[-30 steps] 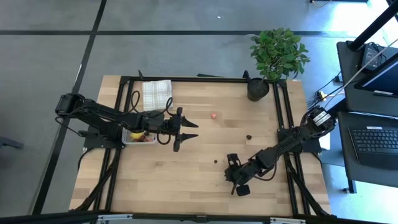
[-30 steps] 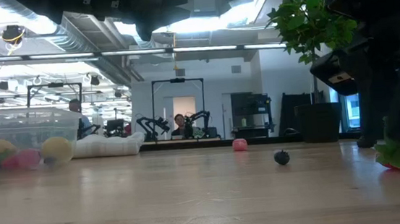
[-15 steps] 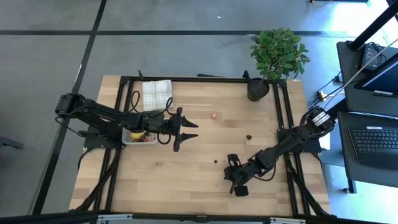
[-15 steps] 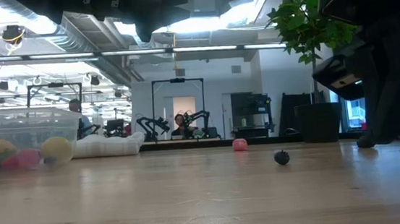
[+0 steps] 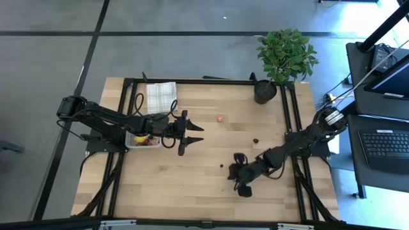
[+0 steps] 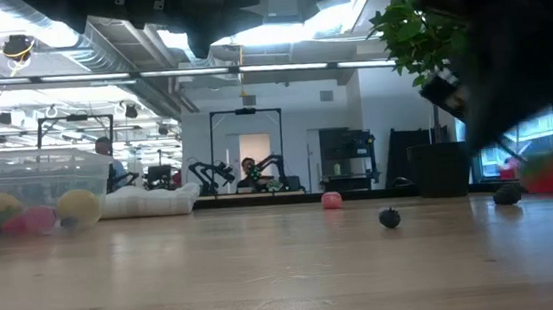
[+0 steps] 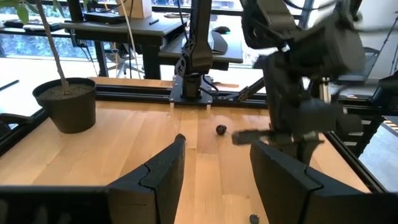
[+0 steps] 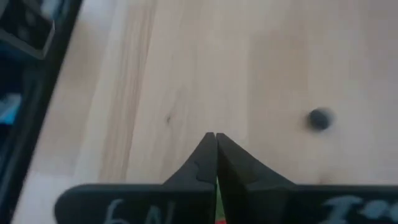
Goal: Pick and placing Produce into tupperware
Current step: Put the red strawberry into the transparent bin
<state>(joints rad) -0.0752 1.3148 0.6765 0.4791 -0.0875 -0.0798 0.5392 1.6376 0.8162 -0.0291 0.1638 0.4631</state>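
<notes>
Right gripper (image 5: pixel 237 172) pinching a red strawberry (image 6: pixel 551 173) by its green leaf above the worktop's (image 5: pixel 204 185) near edge, left gripper (image 5: pixel 197 134) spread beside the tupperware (image 5: pixel 143 140).

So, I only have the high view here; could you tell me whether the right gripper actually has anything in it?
Observer: Yes. In its own wrist view the right gripper is shut, with a red and green sliver pinched between the fingers.
Operator: Which piece is that?
Observer: The low view shows a red strawberry with a green top, just below that arm's dark bulk.
Operator: Is the left gripper carrying anything?
Observer: No. Its wrist view shows the left gripper open, with nothing between the fingers.
</notes>
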